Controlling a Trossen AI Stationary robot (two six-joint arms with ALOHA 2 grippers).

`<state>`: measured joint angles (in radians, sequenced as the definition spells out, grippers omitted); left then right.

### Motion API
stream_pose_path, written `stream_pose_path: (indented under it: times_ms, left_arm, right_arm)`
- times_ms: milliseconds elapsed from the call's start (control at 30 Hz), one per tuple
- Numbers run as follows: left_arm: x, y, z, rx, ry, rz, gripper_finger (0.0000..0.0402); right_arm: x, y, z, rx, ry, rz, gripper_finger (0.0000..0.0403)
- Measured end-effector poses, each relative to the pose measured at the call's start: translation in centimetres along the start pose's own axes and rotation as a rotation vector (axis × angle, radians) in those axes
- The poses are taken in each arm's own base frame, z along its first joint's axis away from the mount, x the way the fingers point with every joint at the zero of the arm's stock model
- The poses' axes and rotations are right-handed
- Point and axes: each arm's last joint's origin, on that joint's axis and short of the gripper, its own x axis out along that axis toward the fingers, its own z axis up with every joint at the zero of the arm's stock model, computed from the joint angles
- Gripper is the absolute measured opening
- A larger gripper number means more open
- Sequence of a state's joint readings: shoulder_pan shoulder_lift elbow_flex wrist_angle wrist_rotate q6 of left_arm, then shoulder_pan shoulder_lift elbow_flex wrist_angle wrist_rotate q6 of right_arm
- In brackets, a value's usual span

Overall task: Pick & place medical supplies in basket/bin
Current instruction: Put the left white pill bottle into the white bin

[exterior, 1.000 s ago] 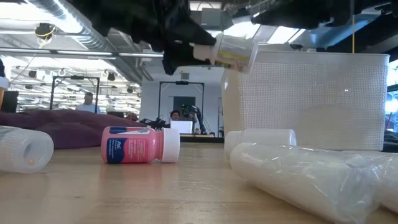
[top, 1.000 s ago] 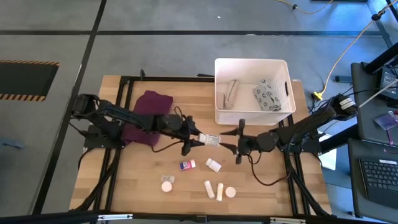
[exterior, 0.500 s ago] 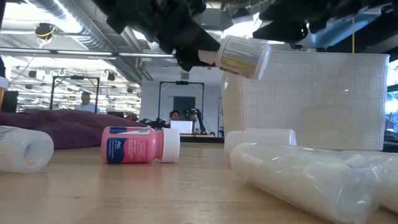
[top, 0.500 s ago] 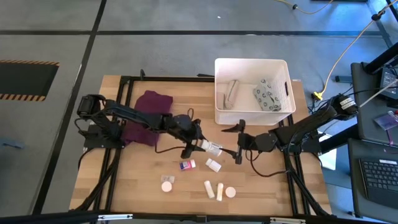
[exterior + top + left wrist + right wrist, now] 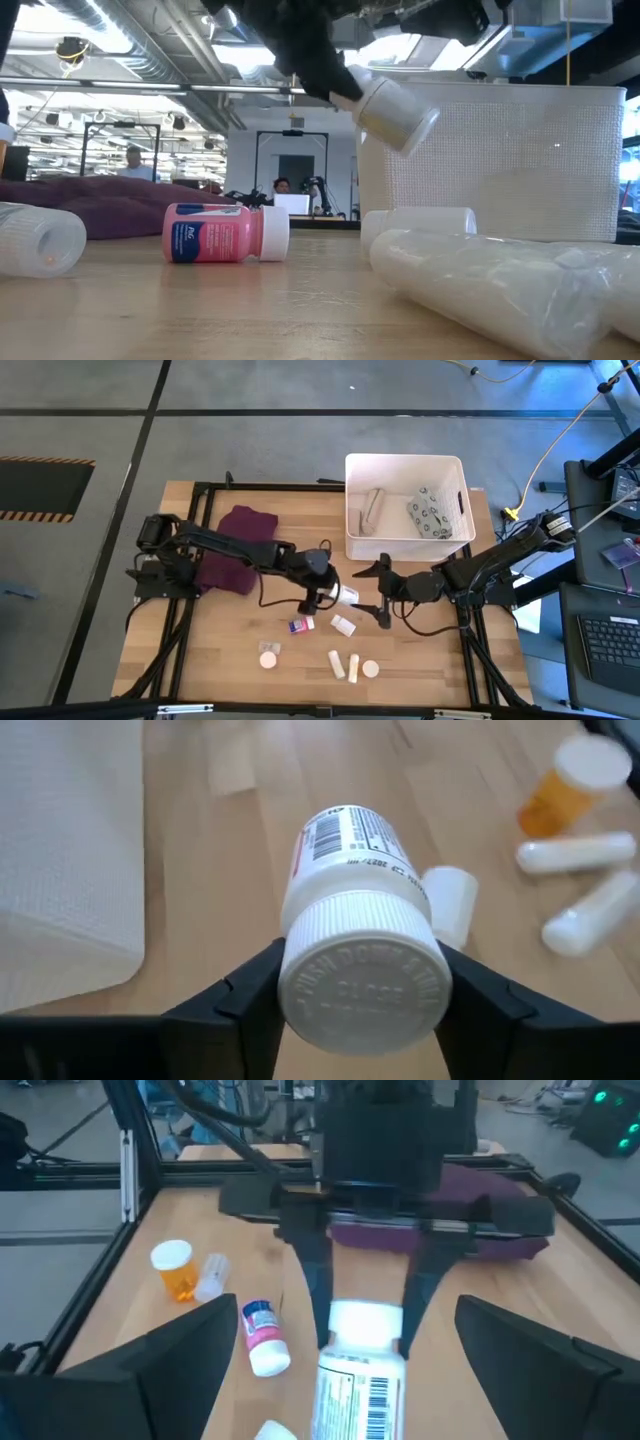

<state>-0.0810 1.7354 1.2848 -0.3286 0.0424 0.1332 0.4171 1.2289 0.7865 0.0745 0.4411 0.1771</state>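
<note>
We see the left gripper clamped on the capped end of a white pill bottle, holding it in the air above the wooden table, label end pointing away from the fingers. Just beyond the bottle, the right gripper faces it with fingers spread wide apart, holding nothing. The white bin stands behind both grippers, and a pink bottle lies on the table below the left one.
</note>
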Motion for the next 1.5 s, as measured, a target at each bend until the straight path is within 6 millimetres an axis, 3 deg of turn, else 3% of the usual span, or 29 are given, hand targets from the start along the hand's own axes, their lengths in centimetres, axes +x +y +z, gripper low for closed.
stream_pose_path:
  times_ms: [300,500,933,1300,1500]
  left_arm:
    - [0.2,-0.5,2.1,0.133,-0.011,0.049,0.0199]
    - [-0.5,-0.2,3.5,0.085,-0.055,0.082,0.0202]
    - [-0.8,-0.2,4.0,0.103,-0.070,0.088,0.0203]
    - [-0.8,-0.3,3.6,0.107,-0.025,0.054,0.0204]
    - [-0.8,-0.3,3.5,0.101,-0.021,0.049,0.0203]
  right_arm:
    - [0.0,0.0,-0.7,0.090,0.083,0.025,0.0374]
    - [0.5,-0.2,-1.3,0.107,0.120,0.003,0.0374]
    - [3.0,-1.3,-2.9,0.098,0.225,0.005,0.0370]
    - [3.8,-1.8,-2.8,0.135,0.210,0.019,0.0262]
    - [3.9,-1.8,-2.8,0.144,0.218,0.052,0.0237]
